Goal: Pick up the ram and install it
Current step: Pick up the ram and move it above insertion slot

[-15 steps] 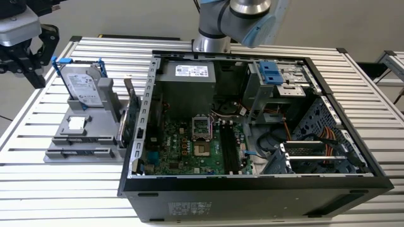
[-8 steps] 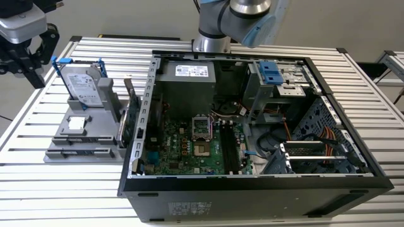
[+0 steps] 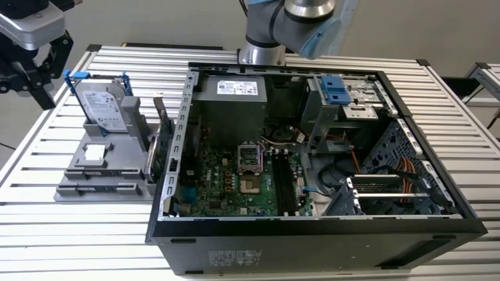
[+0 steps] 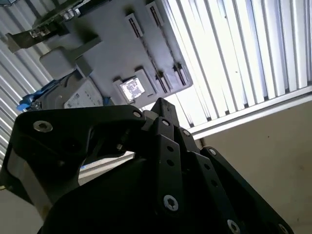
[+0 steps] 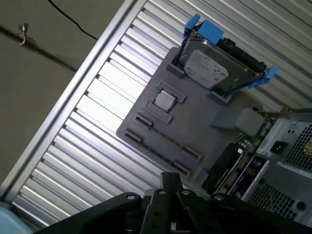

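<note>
At the exterior view's upper left, the gripper hangs closed and empty. Beside it a hard drive stands in a grey holder

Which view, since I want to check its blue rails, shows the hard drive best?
First wrist view: the drive faces the camera, both rails visible. The exterior view shows the drive upright on the holder; the second wrist view catches part.

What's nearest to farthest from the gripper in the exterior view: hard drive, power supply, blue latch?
1. hard drive, on the gray stand by the gripper
2. power supply, inside the case
3. blue latch, toward the exterior view's right
</note>
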Robot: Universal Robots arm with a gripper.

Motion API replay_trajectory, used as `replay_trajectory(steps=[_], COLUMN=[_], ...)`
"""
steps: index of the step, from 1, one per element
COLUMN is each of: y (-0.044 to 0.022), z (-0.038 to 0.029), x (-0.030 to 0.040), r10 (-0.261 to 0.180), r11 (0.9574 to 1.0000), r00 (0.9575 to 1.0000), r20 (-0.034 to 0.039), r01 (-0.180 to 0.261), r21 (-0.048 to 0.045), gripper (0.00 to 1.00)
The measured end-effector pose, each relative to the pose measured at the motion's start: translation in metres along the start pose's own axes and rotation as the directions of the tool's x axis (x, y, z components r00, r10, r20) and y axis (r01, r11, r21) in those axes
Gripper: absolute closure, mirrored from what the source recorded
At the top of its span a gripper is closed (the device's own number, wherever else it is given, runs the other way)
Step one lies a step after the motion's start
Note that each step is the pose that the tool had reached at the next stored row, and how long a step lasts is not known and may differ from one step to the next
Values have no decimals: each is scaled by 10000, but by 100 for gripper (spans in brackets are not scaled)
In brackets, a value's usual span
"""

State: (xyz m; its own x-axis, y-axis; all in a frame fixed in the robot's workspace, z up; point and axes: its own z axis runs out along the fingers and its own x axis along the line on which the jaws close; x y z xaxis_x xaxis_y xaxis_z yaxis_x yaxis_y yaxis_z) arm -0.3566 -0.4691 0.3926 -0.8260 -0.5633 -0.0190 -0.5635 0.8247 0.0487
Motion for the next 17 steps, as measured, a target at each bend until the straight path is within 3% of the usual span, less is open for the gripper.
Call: replay_trajectory(steps=[13,17], y=[0,-1], z=[0,-1], x=[0,0], r10=[-1159,-1547], r11=[9933,9880], r00=[9933,9879], r20=[-48,-50], r01=[1159,1547], r21=[-20,-16], gripper=[100,100])
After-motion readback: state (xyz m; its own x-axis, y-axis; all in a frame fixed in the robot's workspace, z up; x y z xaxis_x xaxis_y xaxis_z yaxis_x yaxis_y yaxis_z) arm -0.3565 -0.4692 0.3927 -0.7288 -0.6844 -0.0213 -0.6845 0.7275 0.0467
